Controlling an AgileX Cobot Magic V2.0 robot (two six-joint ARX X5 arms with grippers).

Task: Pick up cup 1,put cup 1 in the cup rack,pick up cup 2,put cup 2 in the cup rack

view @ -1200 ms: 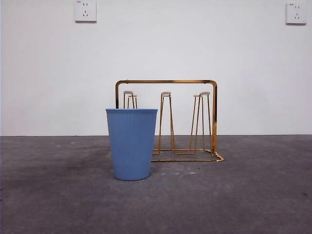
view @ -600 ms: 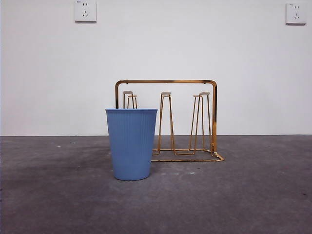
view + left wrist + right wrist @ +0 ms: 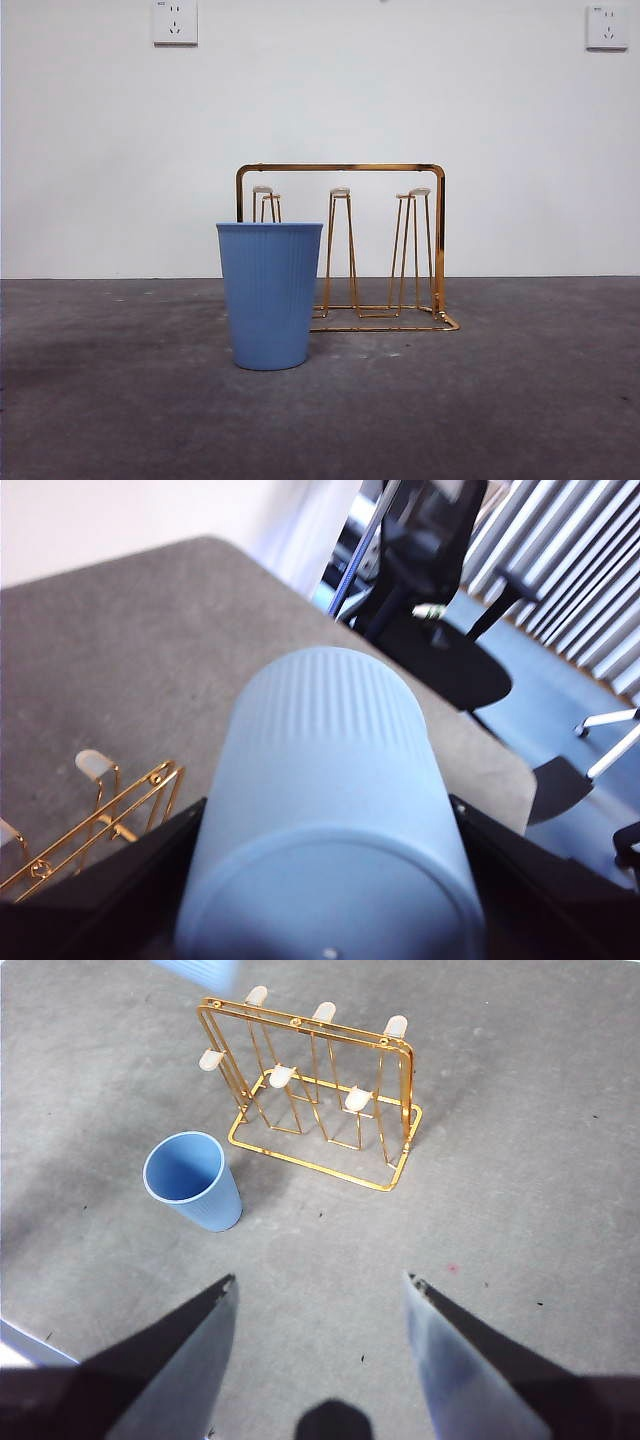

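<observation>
A blue ribbed cup (image 3: 270, 295) stands upright on the grey table, just in front of the left end of the gold wire cup rack (image 3: 340, 168). From high above, the right wrist view shows this cup (image 3: 190, 1180) open end up, beside the rack (image 3: 310, 1165). My right gripper (image 3: 319, 1280) hangs open well above the table. My left gripper (image 3: 325, 820) is shut on a second pale blue ribbed cup (image 3: 330, 730), held in the air with the rack's pegs (image 3: 110, 810) below and to one side. That gripper is out of the front view.
The table's corner edge (image 3: 500, 750) runs close behind the held cup, with a black office chair (image 3: 430, 570) on the floor beyond it. A white wall with two sockets (image 3: 175, 22) rises behind the rack.
</observation>
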